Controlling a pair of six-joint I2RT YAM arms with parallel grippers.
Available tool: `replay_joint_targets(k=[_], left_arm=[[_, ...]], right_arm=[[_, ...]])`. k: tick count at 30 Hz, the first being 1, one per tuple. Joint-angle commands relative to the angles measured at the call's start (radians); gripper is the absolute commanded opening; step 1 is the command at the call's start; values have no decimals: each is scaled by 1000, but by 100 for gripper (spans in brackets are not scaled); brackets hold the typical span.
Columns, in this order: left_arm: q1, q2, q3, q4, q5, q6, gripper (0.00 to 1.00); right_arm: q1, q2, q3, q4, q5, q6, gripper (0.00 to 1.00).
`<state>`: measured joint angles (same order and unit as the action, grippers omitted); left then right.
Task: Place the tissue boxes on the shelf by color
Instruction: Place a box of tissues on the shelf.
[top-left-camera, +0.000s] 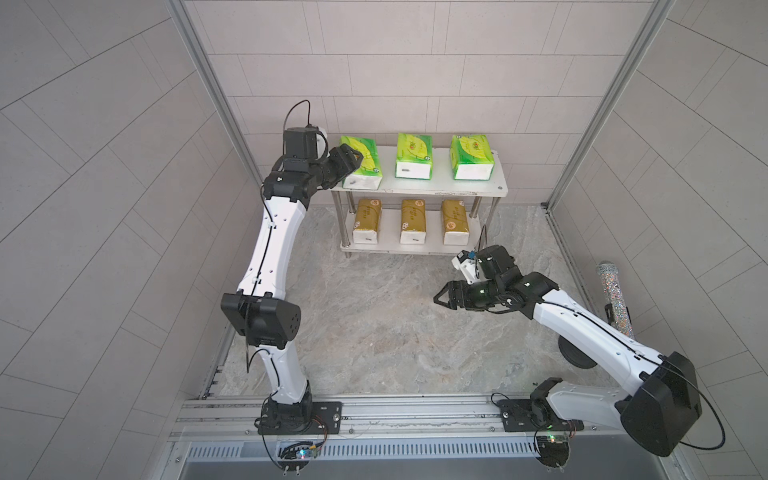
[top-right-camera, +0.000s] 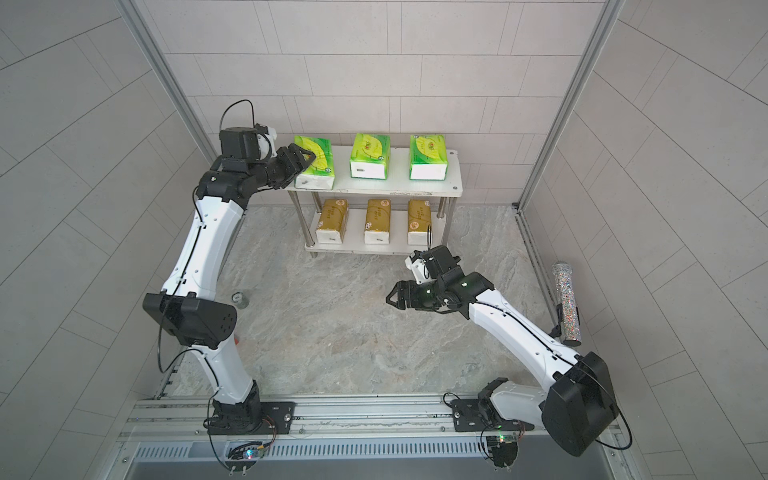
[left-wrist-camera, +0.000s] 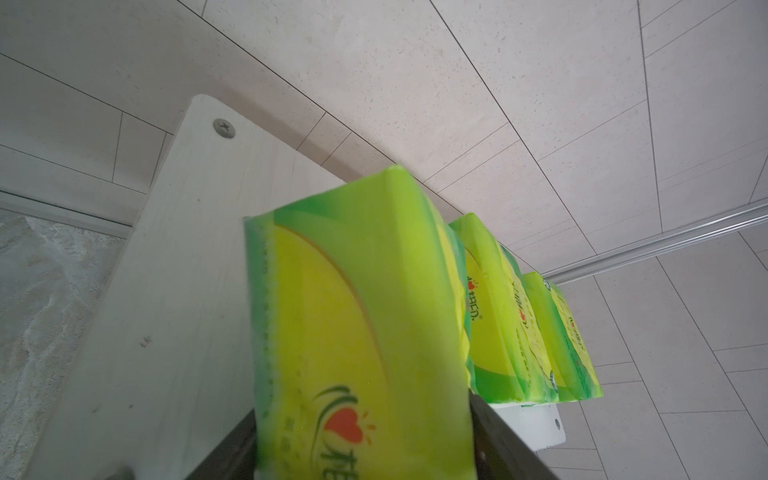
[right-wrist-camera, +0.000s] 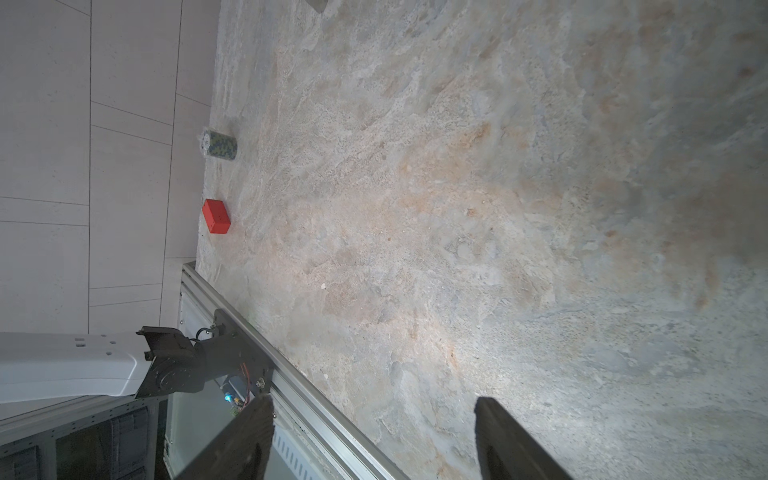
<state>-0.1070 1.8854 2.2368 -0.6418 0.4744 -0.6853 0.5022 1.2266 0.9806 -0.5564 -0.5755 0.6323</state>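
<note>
The small two-tier shelf (top-left-camera: 500, 189) of white boards on shiny metal legs stands at the far edge of the grey stone-patterned table (top-left-camera: 374, 332), against the tiled back wall. On its upper board three bright green-and-yellow soft tissue packs sit apart in a row: the left green pack (top-left-camera: 368, 168), the middle green pack (top-left-camera: 414, 156) and the right green pack (top-left-camera: 472, 156). On the lower board the three gold-brown soft tissue packs (top-left-camera: 412, 220) lie in a matching row. The black left end effector (top-left-camera: 352, 163) reaches over the upper board's left end, its fingers (left-wrist-camera: 494, 444) flanking the left green pack, which rests on the board; whether they press on it or stand clear cannot be told. The black right end effector (top-left-camera: 442, 297) hovers over the table in front of the shelf's right end, fingers spread, holding nothing
</note>
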Motion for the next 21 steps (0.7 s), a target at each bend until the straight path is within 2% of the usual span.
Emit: replay_joint_targets(k=[1,11,21], left_arm=[[5,17,33,-12,10,12,77],[5,32,70,-40,-68,54,96],[6,-39,119,-65,-118,131,100]], right_arm=[[4,-9,-5,19,8,4,80],[3,-2,-7,34,9,14,79],[4,22,5,47,8,17,79]])
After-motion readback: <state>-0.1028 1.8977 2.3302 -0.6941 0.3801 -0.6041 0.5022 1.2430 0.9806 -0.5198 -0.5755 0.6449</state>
